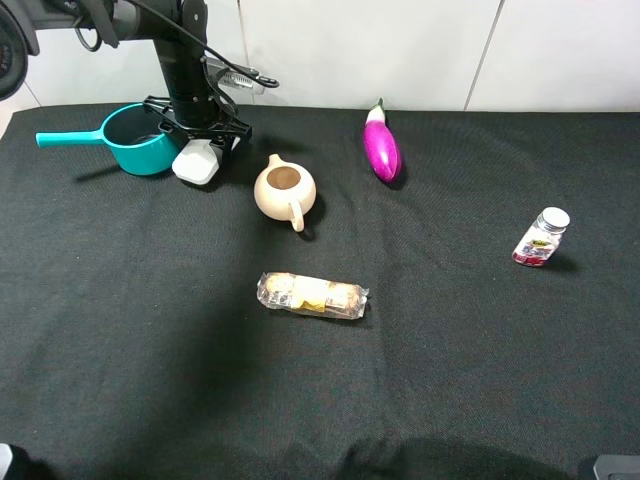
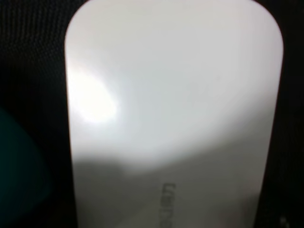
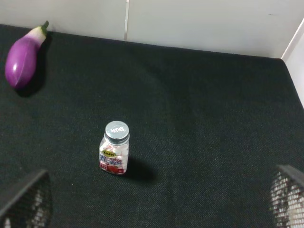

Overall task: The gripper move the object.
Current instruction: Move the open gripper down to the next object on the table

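White case (image 1: 197, 163) lies just beside teal saucepan (image 1: 140, 140), directly under left gripper (image 1: 205, 138). Jaws hidden; grip state cannot be told. Step judged: setting case down. Next: release case, lift clear of saucepan.

The high camera looks down at a steep slant from the near side, well back, over the whole black-clothed table (image 1: 450, 400) to the white wall (image 1: 400, 50) at the far edge. The left wrist camera sits very close over the white case (image 2: 171, 104), which fills its frame out of focus, with a sliver of the teal saucepan (image 2: 19, 175) at one edge. The high view shows that same case and saucepan small, at the table's far left. The right wrist camera looks at a slant across the table's right part towards the wall, at middle range, and shares the small silver-capped bottle (image 3: 114, 148) and the eggplant (image 3: 23, 58) with the high view.
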Controlling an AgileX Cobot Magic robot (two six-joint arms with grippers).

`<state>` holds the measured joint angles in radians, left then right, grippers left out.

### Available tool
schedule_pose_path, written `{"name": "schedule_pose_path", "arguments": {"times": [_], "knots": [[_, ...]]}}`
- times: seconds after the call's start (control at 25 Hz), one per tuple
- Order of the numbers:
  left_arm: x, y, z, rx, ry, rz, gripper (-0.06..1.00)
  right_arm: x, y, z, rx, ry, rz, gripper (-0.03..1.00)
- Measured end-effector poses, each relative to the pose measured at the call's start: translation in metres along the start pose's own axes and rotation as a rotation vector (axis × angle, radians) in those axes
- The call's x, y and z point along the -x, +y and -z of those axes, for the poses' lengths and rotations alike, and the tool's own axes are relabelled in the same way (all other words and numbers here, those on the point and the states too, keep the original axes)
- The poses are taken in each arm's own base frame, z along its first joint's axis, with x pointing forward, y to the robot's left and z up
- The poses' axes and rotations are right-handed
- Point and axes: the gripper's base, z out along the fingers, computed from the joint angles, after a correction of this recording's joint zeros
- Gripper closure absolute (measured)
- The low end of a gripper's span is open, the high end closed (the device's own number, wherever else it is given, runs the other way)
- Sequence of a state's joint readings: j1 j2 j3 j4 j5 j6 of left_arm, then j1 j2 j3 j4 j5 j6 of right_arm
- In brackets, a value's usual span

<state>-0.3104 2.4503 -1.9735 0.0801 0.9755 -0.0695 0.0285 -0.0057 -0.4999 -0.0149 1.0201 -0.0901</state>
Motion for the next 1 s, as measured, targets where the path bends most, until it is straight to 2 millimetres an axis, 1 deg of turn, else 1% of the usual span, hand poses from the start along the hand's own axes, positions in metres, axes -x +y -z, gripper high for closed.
{"name": "schedule_pose_path", "arguments": {"times": [1.0], "knots": [[-0.0004,-0.0016,0.0,-0.018,0.005,0.009,0.27,0.0,0.0,0.0,0.0,0.0,0.0,0.27]]}}
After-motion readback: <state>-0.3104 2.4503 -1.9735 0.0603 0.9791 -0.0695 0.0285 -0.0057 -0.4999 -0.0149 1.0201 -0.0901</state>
